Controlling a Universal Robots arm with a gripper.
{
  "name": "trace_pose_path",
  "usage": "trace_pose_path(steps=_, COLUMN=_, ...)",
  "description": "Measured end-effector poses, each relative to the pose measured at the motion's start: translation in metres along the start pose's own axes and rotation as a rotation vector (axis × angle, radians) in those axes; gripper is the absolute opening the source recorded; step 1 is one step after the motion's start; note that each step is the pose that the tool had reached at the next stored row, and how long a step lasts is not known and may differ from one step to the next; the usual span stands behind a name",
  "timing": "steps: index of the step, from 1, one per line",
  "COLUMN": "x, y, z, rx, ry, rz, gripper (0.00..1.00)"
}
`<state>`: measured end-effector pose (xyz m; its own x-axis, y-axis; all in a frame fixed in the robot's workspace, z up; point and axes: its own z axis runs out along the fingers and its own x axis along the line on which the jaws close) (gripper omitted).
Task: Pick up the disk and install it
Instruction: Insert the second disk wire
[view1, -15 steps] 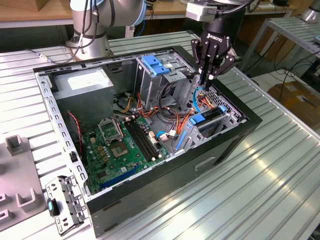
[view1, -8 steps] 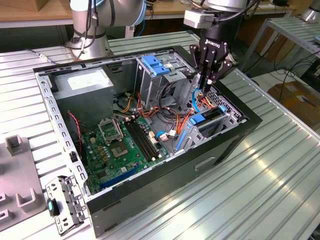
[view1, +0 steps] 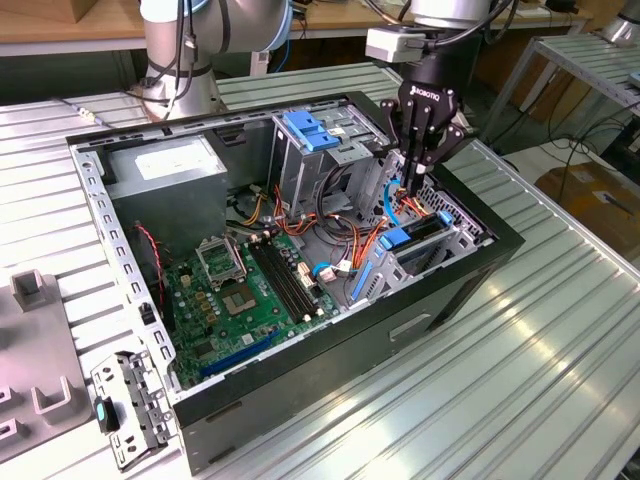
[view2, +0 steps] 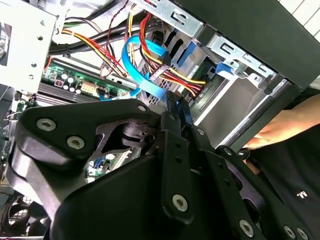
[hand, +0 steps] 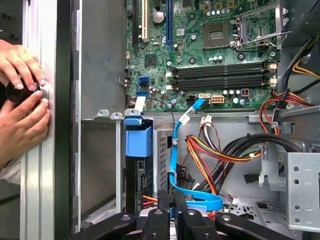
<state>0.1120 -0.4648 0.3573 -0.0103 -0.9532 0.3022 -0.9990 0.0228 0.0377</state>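
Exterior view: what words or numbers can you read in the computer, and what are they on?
No text on the computer can be quoted as it reads.
Power-supply box: white label, print too small to read.
Motherboard: tiny white markings, too small to read.
Gripper: a small white maker's mark on its body, nothing else.

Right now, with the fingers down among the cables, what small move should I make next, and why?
Probably ease the gripper straight up. Its fingers are shut beside the blue cable, the disk already stands in its bay, and a person's hands are just beyond the case, so sideways moves look risky.
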Motion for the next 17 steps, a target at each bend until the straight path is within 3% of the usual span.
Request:
trace_pose_path(steps=13, x=0.0002, y=0.0005, z=0.0005, rx=0.0001, ry=0.0, rz=0.0, gripper=0.16)
trace_pose_path(steps=17, x=0.002, y=0.0093, z=0.0014, rx=0.0001, ry=-0.0001, rz=0.0, gripper=0.16)
